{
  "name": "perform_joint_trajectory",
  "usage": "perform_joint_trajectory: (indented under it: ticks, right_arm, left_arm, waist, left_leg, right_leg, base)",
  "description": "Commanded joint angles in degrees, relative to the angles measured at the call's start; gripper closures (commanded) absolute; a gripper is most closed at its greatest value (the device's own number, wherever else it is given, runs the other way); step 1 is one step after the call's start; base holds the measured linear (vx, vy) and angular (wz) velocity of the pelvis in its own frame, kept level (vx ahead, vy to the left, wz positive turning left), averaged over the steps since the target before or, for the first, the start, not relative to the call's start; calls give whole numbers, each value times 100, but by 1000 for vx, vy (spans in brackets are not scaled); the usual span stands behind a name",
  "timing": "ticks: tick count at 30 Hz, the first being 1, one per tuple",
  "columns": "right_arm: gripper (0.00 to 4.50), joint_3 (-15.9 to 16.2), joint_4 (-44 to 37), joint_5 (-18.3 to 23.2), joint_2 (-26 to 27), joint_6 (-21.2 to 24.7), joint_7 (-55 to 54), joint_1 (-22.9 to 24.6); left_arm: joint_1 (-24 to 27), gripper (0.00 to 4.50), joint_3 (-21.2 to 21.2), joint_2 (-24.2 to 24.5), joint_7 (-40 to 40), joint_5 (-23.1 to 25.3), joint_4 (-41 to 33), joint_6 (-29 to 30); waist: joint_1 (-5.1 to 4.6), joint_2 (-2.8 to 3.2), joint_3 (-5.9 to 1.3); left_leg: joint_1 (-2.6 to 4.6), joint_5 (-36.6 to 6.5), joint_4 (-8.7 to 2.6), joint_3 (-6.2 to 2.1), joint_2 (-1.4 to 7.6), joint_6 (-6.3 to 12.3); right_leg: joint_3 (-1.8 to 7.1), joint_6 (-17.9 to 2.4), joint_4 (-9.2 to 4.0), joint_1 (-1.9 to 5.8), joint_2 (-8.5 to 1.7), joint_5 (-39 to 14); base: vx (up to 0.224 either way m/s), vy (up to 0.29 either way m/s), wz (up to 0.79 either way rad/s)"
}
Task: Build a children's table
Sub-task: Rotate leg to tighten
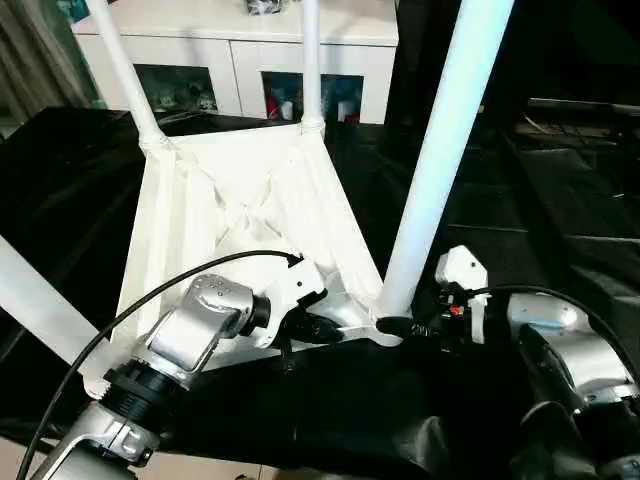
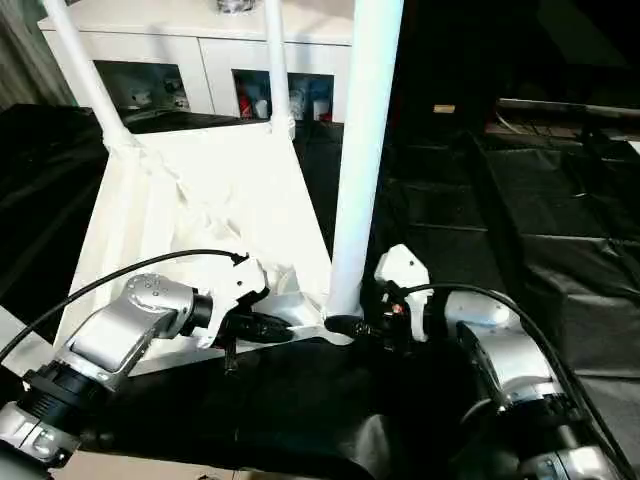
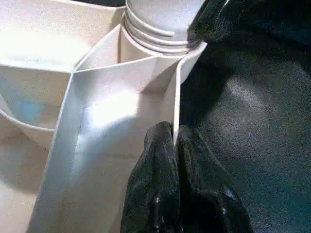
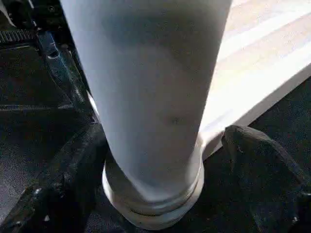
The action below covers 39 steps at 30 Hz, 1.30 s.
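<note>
The white tabletop (image 1: 250,215) lies upside down on the black bench (image 1: 560,220), with legs standing up from its corners. The left tool (image 3: 175,145) is clenched on the thin rim of the tabletop near one corner. The right tool (image 4: 160,160) is released, with a finger on each side of the near leg (image 1: 440,150) at its base.

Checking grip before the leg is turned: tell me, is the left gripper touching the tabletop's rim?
Touching. The left wrist view shows the left gripper pinching the tabletop rim wall.
</note>
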Motion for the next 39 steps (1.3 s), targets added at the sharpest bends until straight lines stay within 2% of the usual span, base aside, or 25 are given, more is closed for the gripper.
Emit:
perform_joint_trajectory:
  ticks: [1, 8, 9, 14, 16, 18, 20, 22, 23, 26, 29, 36, 39]
  right_arm:
    - [85, 45, 60, -103, -50, -24, 2, -83]
    - [139, 69, 90, -150, -60, -7, 90, -80]
    - [161, 73, 96, -155, -63, -10, 95, -79]
    - [182, 66, 165, -199, -38, -127, -17, -98]
    - [182, 22, 187, -221, -10, -146, -121, -115]
    - [148, -69, 110, 29, 26, 139, 18, -112]
    - [138, -97, 53, 141, 36, 272, 103, -101]
    - [126, -74, 94, 66, 36, 200, 50, -100]
    - [98, -60, 122, 23, 34, 154, 17, -104]
    - [93, -13, 235, -176, 34, -60, -156, -108]
    - [93, -33, 258, -183, 29, -65, -166, -101]
    - [93, -205, -28, 262, 5, 361, 115, -32]
    - [93, -166, -75, 294, -41, 406, 206, 18]
  left_arm:
    - [-15, 450, -66, -21, -211, -171, -178, 52]
    - [-25, 450, -60, -1, -184, -187, -189, 104]
    - [-25, 450, -60, -1, -183, -187, -189, 106]
    - [-29, 450, -46, -9, -148, -173, -174, 105]
    - [-33, 450, -45, -4, -150, -175, -164, 101]
    - [-37, 450, -40, -1, -147, -175, -154, 94]
    - [-43, 450, -32, 2, -142, -173, -142, 90]
    - [-53, 450, -26, 4, -138, -169, -130, 84]
    - [-56, 450, -25, 5, -137, -169, -127, 83]
    - [-52, 450, -22, 15, -133, -168, -134, 76]
    - [-54, 450, -26, 17, -134, -167, -131, 75]
    - [-62, 450, -26, 38, -140, -154, -96, 50]
    - [-61, 450, -29, 45, -144, -152, -90, 38]
  waist:
    - [0, -86, -329]
    - [-5, -75, -340]
    - [-7, -81, -341]
    - [-17, -82, -338]
    - [-16, -80, -341]
    - [-23, -79, -337]
    - [-23, -75, -349]
    - [-20, -72, -346]
    - [-18, -71, -347]
    - [-14, -73, -348]
    - [-19, -72, -347]
    - [-16, -60, -365]
    - [-3, -51, -364]
  left_leg:
    - [50, -1010, -350, -42, 158, 431]
    - [48, -929, -336, -44, 155, 483]
    - [46, -919, -332, -42, 154, 487]
    - [46, -966, -332, -45, 153, 476]
    - [48, -981, -329, -45, 155, 457]
    - [45, -1008, -332, -47, 148, 456]
    - [55, -1015, -328, -50, 154, 454]
    - [51, -1009, -329, -50, 155, 446]
    - [53, -1004, -325, -47, 154, 438]
    - [45, -976, -321, -48, 149, 410]
    - [48, -1028, -322, -50, 146, 410]
    - [45, -949, -307, -49, 144, 463]
    - [54, -944, -308, -50, 149, 465]
  right_leg:
    - [138, -1426, -305, 277, -197, -1095]
    - [135, -1479, -284, 287, -194, -927]
    - [136, -1487, -283, 288, -192, -908]
    - [132, -1493, -285, 289, -191, -966]
    - [133, -1482, -284, 286, -194, -989]
    - [133, -1482, -289, 291, -189, -1016]
    - [134, -1486, -284, 291, -190, -1011]
    - [132, -1494, -282, 288, -189, -991]
    - [133, -1497, -280, 285, -190, -970]
    - [133, -1487, -275, 287, -194, -956]
    - [132, -1472, -279, 291, -190, -1011]
    - [132, -1543, -256, 303, -183, -795]
    - [129, -1552, -258, 300, -188, -819]
  base:
    - [0, 0, 0]
    - [0, 0, 0]
    - [0, 0, 0]
    - [0, 0, 0]
    - [0, 0, 0]
    - [0, 0, 0]
    - [0, 0, 0]
    - [0, 0, 0]
    - [0, 0, 0]
    - [0, 0, 0]
    - [0, 0, 0]
    - [0, 0, 0]
    - [0, 0, 0]
